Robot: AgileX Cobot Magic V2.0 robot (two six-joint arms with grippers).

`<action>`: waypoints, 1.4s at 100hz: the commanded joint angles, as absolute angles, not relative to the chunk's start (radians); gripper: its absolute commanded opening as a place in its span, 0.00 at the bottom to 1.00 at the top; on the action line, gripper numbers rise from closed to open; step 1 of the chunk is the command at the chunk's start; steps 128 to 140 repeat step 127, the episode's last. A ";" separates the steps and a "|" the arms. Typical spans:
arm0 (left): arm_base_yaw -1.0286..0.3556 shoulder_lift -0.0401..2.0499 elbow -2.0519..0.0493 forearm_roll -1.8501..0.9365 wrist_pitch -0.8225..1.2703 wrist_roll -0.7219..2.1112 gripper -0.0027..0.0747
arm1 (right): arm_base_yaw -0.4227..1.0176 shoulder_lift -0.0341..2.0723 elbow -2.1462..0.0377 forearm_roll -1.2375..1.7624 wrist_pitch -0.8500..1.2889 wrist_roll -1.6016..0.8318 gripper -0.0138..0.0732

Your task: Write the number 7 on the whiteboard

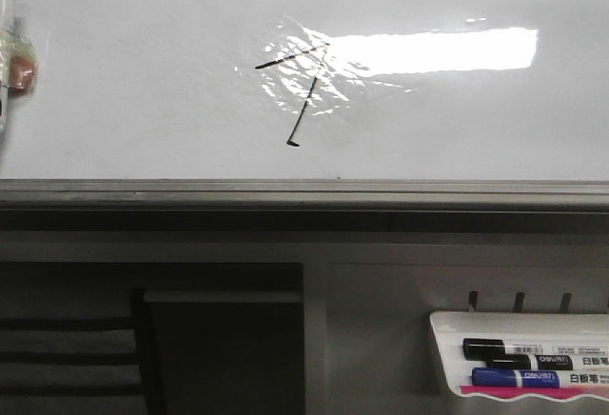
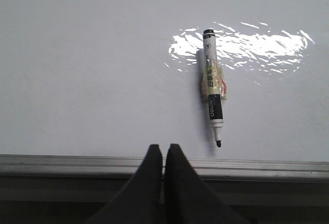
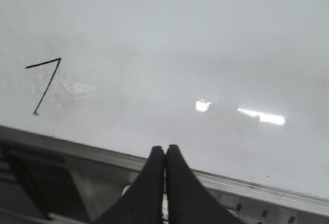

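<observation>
The whiteboard (image 1: 143, 101) fills the upper part of the front view. A thin black number 7 (image 1: 306, 99) is drawn on it, partly over a wrinkled glare patch. In the right wrist view the number 7 (image 3: 48, 86) lies off to one side of my right gripper (image 3: 165, 149), which is shut and empty over the board's rail. An uncapped black-and-white marker (image 2: 212, 88) clings to the whiteboard (image 2: 103, 54), tip toward the rail. My left gripper (image 2: 164, 149) is shut and empty, a short way from that marker's tip. Neither gripper shows in the front view.
A grey metal rail (image 1: 304, 191) runs along the board's lower edge. Below it at the right hangs a small white tray (image 1: 447, 339) holding a black marker (image 1: 504, 348) and a blue marker (image 1: 519, 377). The stuck marker (image 1: 8, 53) sits at the front view's far left edge.
</observation>
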State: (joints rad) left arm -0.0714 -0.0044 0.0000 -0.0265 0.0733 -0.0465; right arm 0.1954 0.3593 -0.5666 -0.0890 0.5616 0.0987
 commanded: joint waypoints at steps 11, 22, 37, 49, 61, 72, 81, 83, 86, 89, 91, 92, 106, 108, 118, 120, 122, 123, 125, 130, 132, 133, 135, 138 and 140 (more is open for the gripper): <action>-0.076 -0.034 0.034 -0.028 -0.017 -0.058 0.01 | 0.002 0.182 -0.304 -0.033 0.255 0.105 0.08; -0.076 -0.034 0.034 -0.028 -0.017 -0.058 0.01 | -0.064 0.096 -0.152 -0.023 0.161 0.105 0.08; -0.076 -0.034 0.034 -0.028 -0.017 -0.058 0.01 | -0.082 0.025 -0.015 0.000 0.000 0.112 0.08; -0.076 -0.034 0.034 -0.028 -0.017 -0.058 0.01 | -0.082 -0.026 0.037 -0.021 -0.043 0.112 0.08; -0.076 -0.034 0.034 -0.028 -0.017 -0.058 0.01 | -0.082 -0.030 0.039 -0.044 -0.023 0.112 0.08; -0.076 -0.034 0.034 -0.028 -0.017 -0.058 0.01 | -0.082 -0.030 0.039 -0.044 -0.020 0.112 0.08; -0.076 -0.034 0.034 -0.028 -0.017 -0.058 0.01 | -0.082 -0.030 0.039 -0.044 -0.020 0.112 0.08; -0.076 -0.034 0.034 -0.028 -0.017 -0.058 0.01 | -0.082 -0.030 0.039 -0.044 -0.020 0.112 0.08; -0.076 -0.034 0.034 -0.028 -0.017 -0.058 0.01 | -0.082 -0.030 0.039 -0.044 -0.020 0.112 0.08; -0.076 -0.034 0.034 -0.028 -0.017 -0.058 0.01 | -0.082 -0.030 0.039 -0.044 -0.020 0.112 0.08; -0.076 -0.034 0.034 -0.028 -0.017 -0.058 0.01 | -0.082 -0.030 0.039 -0.044 -0.020 0.112 0.08; -0.076 -0.034 0.034 -0.028 -0.017 -0.058 0.01 | -0.082 -0.030 0.039 -0.044 -0.020 0.112 0.08; -0.076 -0.034 0.034 -0.028 -0.017 -0.058 0.01 | -0.082 -0.030 0.039 -0.044 -0.020 0.112 0.08; -0.076 -0.034 0.034 -0.028 -0.017 -0.058 0.01 | -0.082 -0.030 0.039 -0.044 -0.020 0.112 0.08; -0.076 -0.034 0.034 -0.028 -0.017 -0.058 0.01 | -0.082 -0.030 0.039 -0.044 -0.020 0.112 0.08; -0.076 -0.034 0.034 -0.028 -0.017 -0.058 0.01 | -0.082 -0.030 0.039 -0.044 -0.020 0.112 0.08; -0.076 -0.034 0.034 -0.028 -0.017 -0.058 0.01 | -0.082 -0.030 0.039 -0.044 -0.020 0.112 0.08; -0.076 -0.034 0.034 -0.028 -0.017 -0.058 0.01 | -0.082 -0.030 0.039 -0.044 -0.020 0.112 0.08; -0.076 -0.034 0.034 -0.028 -0.017 -0.058 0.01 | -0.082 -0.030 0.039 -0.044 -0.020 0.112 0.08; -0.076 -0.034 0.034 -0.028 -0.017 -0.058 0.01 | -0.082 -0.030 0.039 -0.044 -0.020 0.112 0.08; -0.076 -0.034 0.034 -0.028 -0.017 -0.058 0.01 | -0.082 -0.030 0.039 -0.044 -0.020 0.112 0.08; -0.076 -0.034 0.034 -0.028 -0.017 -0.058 0.01 | -0.082 -0.030 0.039 -0.044 -0.020 0.112 0.08; -0.076 -0.034 0.034 -0.028 -0.017 -0.058 0.01 | -0.082 -0.030 0.039 -0.044 -0.020 0.112 0.08; -0.076 -0.034 0.034 -0.028 -0.017 -0.058 0.01 | -0.082 -0.030 0.039 -0.044 -0.020 0.112 0.08; -0.076 -0.034 0.034 -0.028 -0.017 -0.058 0.01 | -0.082 -0.030 0.039 -0.044 -0.020 0.112 0.08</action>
